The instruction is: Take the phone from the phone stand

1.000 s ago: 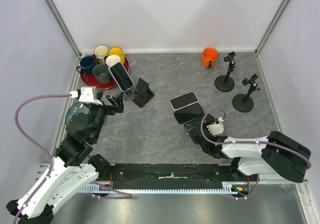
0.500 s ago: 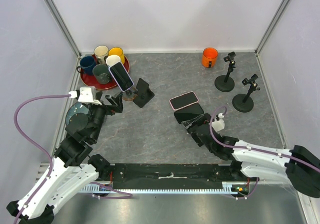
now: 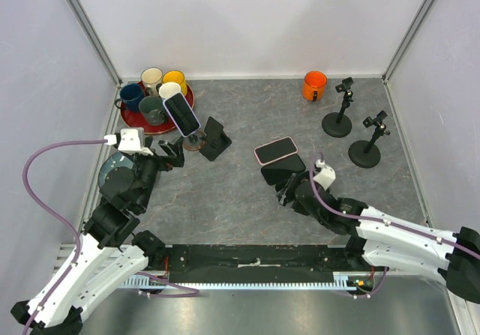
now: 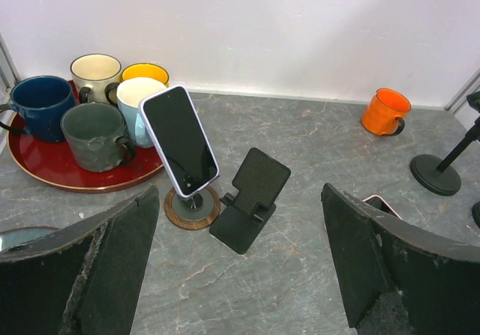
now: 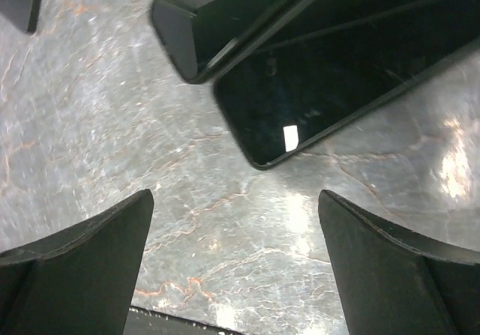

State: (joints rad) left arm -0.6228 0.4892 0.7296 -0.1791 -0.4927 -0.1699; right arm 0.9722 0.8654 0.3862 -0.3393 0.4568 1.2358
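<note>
My left gripper (image 4: pixel 240 215) is wide open and empty; the phone (image 4: pixel 180 149) sits on its round stand (image 4: pixel 193 208) ahead, slightly left of centre, so I would shift left and close gently on its long edges.

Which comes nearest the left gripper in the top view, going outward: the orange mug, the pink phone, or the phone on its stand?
1. Phone on its stand, just beyond the left gripper.
2. Pink phone, flat at mid-table.
3. Orange mug, far back right.
</note>
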